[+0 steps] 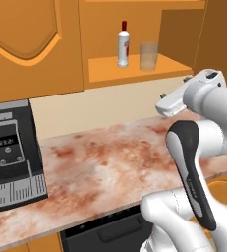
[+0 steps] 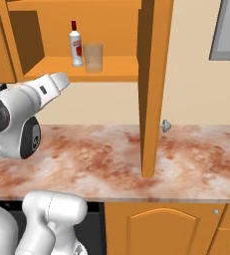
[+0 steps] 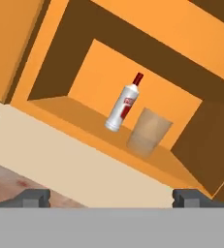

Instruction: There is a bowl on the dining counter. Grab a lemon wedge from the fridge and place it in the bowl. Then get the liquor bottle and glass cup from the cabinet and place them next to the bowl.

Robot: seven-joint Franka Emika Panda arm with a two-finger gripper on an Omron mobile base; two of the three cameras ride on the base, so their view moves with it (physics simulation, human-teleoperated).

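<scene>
1. Hand view: the hand (image 3: 111, 197) has its two dark fingertips (image 3: 35, 197) spread as wide as they go, one near each bottom corner, with nothing between them. It grips nothing.
2. Same view, rolled to one side: the liquor bottle (image 3: 123, 104) and the glass cup (image 3: 148, 131) stand on the cabinet shelf (image 3: 79, 116), well ahead of the fingertips. The cup is just beside the bottle; whether they touch I cannot tell.
3. Left base view: the bottle (image 1: 123, 45), white with a red cap and red label, stands upright on the shelf (image 1: 105, 69) of the open cabinet, and the cup (image 1: 148, 56), clear and faintly grey, stands just to its right.
4. In that view the white arm (image 1: 203, 128) rises from the lower right, its end section aimed up toward the shelf and stopping below and to the right of the cup, above the table (image 1: 105, 167).
5. A black and grey coffee machine (image 1: 14, 152) stands on the marbled reddish table at the left.
6. Right base view: the bottle (image 2: 76, 45) and cup (image 2: 93, 58) stand side by side on the shelf (image 2: 116, 69), cup to the right.
7. The cabinet door (image 2: 151, 84) stands swung open, edge-on toward the camera, with a small grey knob (image 2: 166, 125) on its right face.
8. The arm's end section (image 2: 42, 92) points up and right, below the shelf and left of the bottle.
</scene>
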